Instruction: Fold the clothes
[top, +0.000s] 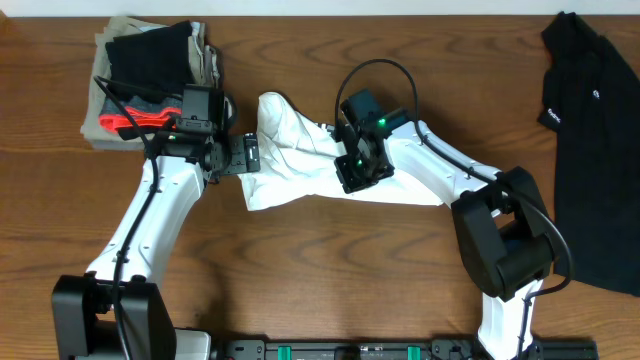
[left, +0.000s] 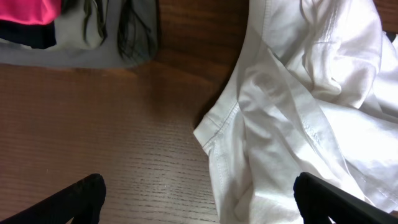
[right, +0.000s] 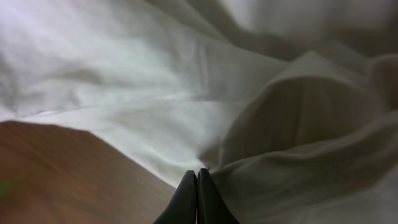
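A white T-shirt (top: 300, 160) lies crumpled at the middle of the wooden table (top: 330, 280). My right gripper (top: 352, 172) sits on its right part. In the right wrist view the gripper (right: 199, 173) is shut, its tips pinching a puckered fold of the white cloth (right: 155, 93). My left gripper (top: 250, 155) is at the shirt's left edge, open wide. Its fingers (left: 81, 198) straddle bare wood and the shirt's hemmed edge (left: 280, 137), with nothing gripped. A black shirt (top: 595, 150) with a small white logo lies spread at the far right.
A stack of folded clothes (top: 150, 80) in khaki, black, grey and red sits at the back left, just behind my left arm; its edge shows in the left wrist view (left: 74, 37). Bare wood lies along the front of the table.
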